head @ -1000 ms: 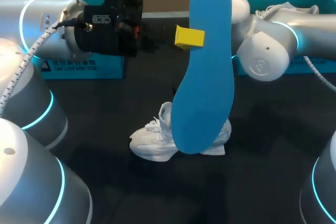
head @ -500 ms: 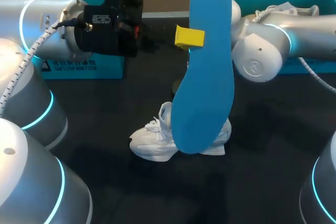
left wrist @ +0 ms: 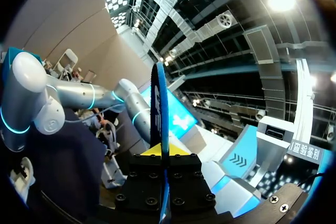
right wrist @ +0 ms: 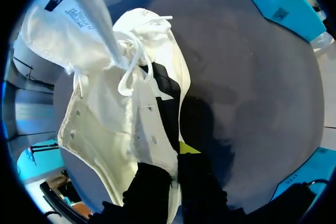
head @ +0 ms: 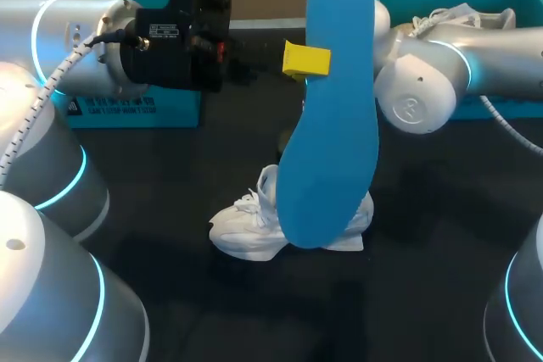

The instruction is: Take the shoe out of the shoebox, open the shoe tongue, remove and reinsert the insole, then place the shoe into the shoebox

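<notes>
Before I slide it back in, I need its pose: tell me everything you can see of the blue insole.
The blue insole is a smooth, foam-looking piece, held upright, wider end down. The left gripper pinches its edge near the top; seen edge-on, it is thin with a darker face. Its lower end overlaps the white shoe; contact unclear.

You are at a robotics lab bench, not a home or a shop. A white shoe [head: 246, 231] sits on a plain dark table [head: 170, 201]. Left of the shoe, the left arm [head: 76, 48] is silver with glowing cyan rings and a braided cable [head: 34, 116]. The right arm [head: 424, 82] matches it on the shoe's other side. Behind the shoe stands a teal shoebox [head: 136, 112].
</notes>
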Robot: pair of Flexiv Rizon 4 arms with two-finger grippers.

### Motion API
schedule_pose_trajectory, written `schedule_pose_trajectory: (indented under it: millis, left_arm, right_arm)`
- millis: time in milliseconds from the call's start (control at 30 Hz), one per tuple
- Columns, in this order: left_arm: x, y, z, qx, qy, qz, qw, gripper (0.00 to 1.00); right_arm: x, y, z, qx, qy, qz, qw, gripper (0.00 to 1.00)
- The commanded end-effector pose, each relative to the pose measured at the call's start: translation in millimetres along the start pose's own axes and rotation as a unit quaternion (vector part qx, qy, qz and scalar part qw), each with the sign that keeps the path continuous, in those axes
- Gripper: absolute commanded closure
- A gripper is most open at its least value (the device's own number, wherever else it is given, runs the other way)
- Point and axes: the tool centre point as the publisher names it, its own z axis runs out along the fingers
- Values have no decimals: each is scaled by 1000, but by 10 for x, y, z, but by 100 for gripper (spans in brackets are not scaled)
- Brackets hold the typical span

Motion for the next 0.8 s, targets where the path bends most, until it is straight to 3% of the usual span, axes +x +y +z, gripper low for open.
schedule_pose_trajectory:
  millis: [33,233,333,533,800]
  left_arm:
    - [-1,7,-1,0,0,0,1000,100]
    - [-1,7,-1,0,0,0,1000,100]
    - [-1,7,-1,0,0,0,1000,100]
    - [-1,7,-1,0,0,0,1000,100]
    - [-1,7,-1,0,0,0,1000,100]
  right_arm:
    - [21,-15,-22,0,10,19,1000,100]
    - [144,-81,-219,-16,57,103,993,100]
    - [186,-123,-290,-33,55,157,985,100]
    - [263,-187,-342,-108,51,277,954,100]
    - [290,-176,-349,-123,65,373,917,100]
